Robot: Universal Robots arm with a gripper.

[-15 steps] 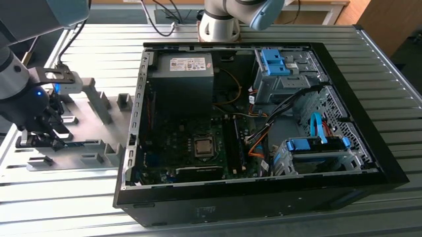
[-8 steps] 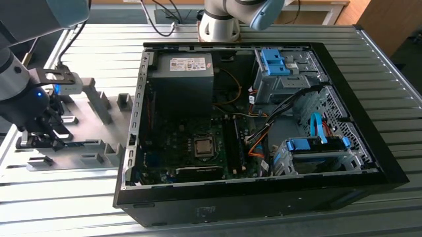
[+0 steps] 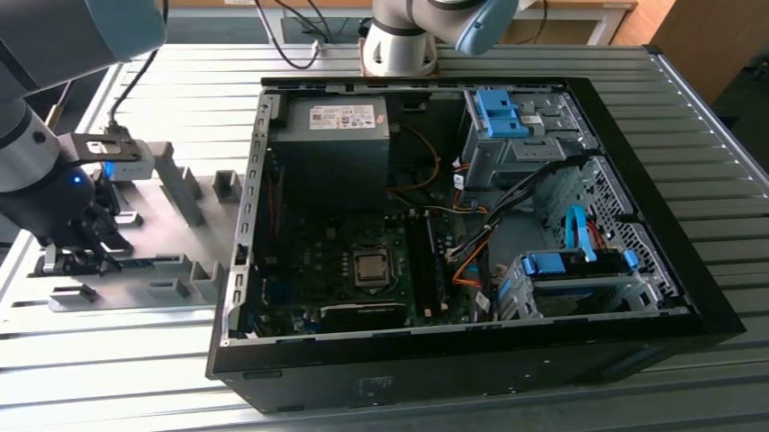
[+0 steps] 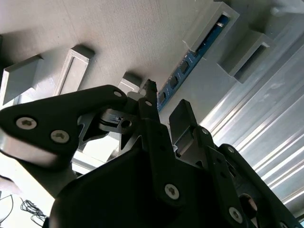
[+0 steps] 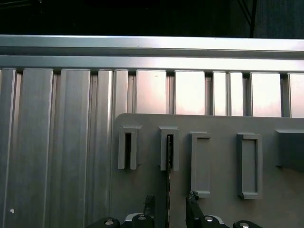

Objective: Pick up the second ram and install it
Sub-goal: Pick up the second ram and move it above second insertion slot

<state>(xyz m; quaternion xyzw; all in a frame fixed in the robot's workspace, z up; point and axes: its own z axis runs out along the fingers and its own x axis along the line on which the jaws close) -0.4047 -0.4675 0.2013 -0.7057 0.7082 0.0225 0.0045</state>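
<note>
Your hand [image 5: 170, 197] hangs released astride the second ram [image 5: 168, 166].
Exterior view: it's over the grey fixture plate [image 3: 150, 225] beside the computer case [image 3: 709, 301]. Second wrist view: you see the ram's blue face. First wrist view: its thin edge, between parted fingers [image 5: 192, 205].

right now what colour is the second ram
The ram is blue; it shows best in the second wrist view.

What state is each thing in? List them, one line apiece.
second ram: standing on edge in the grey fixture, not lifted.
gripper: open, fingers either side of the second ram.
computer case: lying on its side, open, board exposed.
grey fixture: flat on the slatted table.
</note>
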